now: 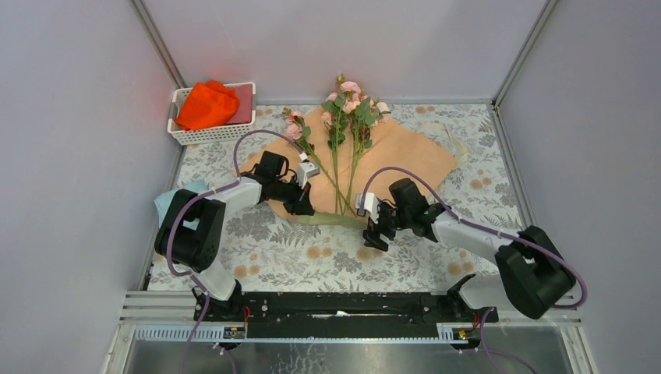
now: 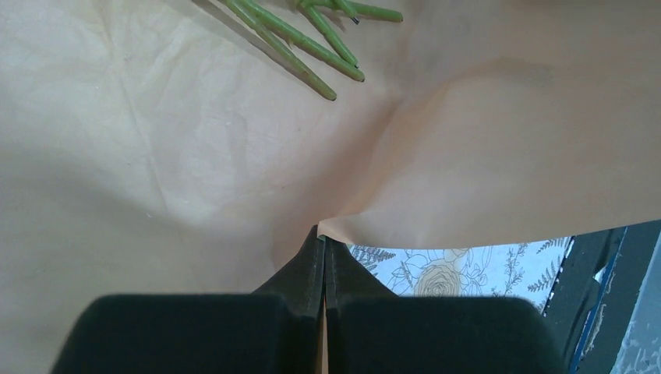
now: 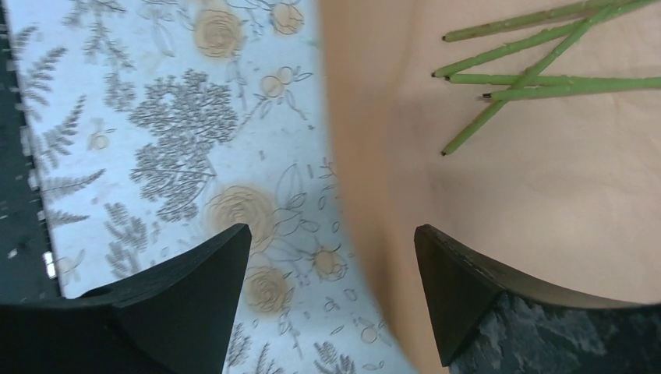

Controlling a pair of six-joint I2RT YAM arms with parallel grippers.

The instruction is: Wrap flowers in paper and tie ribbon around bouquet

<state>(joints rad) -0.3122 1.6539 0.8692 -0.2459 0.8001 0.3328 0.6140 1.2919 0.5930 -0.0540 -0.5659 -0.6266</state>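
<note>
Left claw (image 2: 323, 236) pinches the paper (image 2: 156, 156); right claw (image 3: 333, 230) stands spread.
The left claw's fingers are pressed together on the edge of the single peach sheet, which lies at the middle of the top view. The right claw is wide open over the sheet's lower edge and holds nothing. One bunch of flowers (image 1: 347, 105) rests on the sheet, blooms toward the top. Five stem ends show in the right wrist view.

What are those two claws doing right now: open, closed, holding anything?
Left gripper: closed, pinching the edge of the paper.
Right gripper: open, holding nothing, above the paper's edge.
</note>
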